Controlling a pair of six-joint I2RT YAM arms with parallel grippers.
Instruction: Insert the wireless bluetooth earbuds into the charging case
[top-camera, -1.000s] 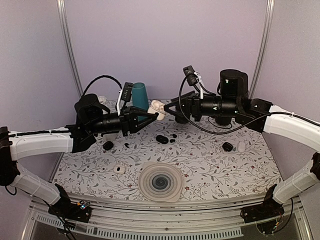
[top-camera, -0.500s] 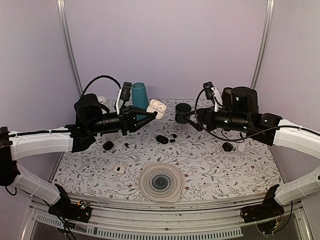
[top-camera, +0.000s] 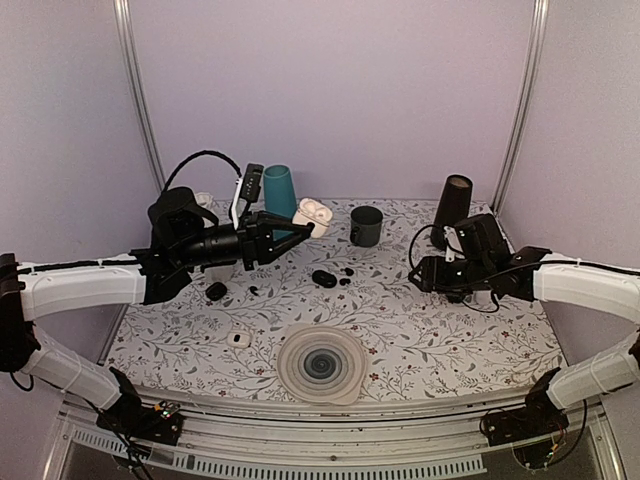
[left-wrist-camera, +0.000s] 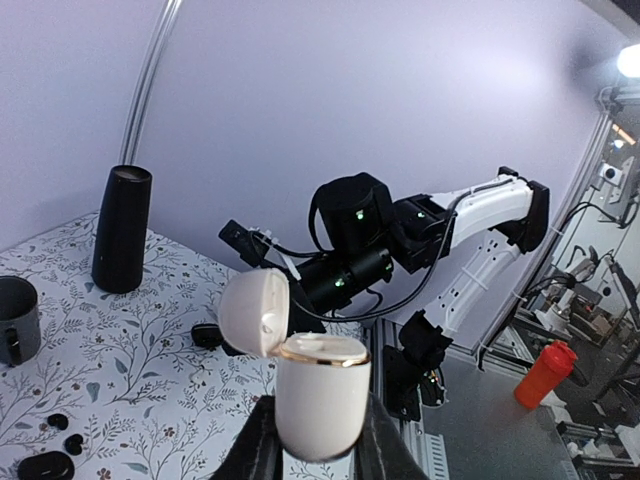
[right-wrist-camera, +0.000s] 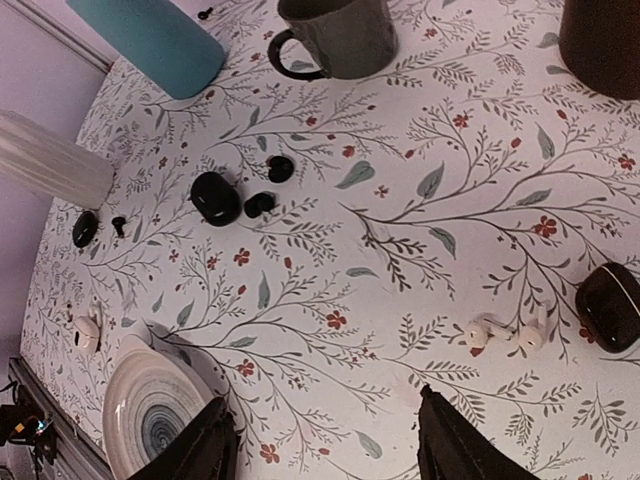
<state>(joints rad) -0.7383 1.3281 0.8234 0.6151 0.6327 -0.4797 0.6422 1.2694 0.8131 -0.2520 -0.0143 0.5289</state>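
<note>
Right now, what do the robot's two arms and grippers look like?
The left arm and right arm have white shells with black joints. The left gripper and right gripper are black, each with two tapered fingers. A black cable loops above each wrist.

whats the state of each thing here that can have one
white charging case, lid open, held off the table
left pincer, shut on the case
right pincer, open, empty
black earbuds, loose on the table
white earbuds, loose on the table
grey mug, upright

A robot test lab; plain lilac walls (top-camera: 330, 90) and metal frame posts (top-camera: 137, 100) enclose a flower-patterned table (top-camera: 450, 330).
</note>
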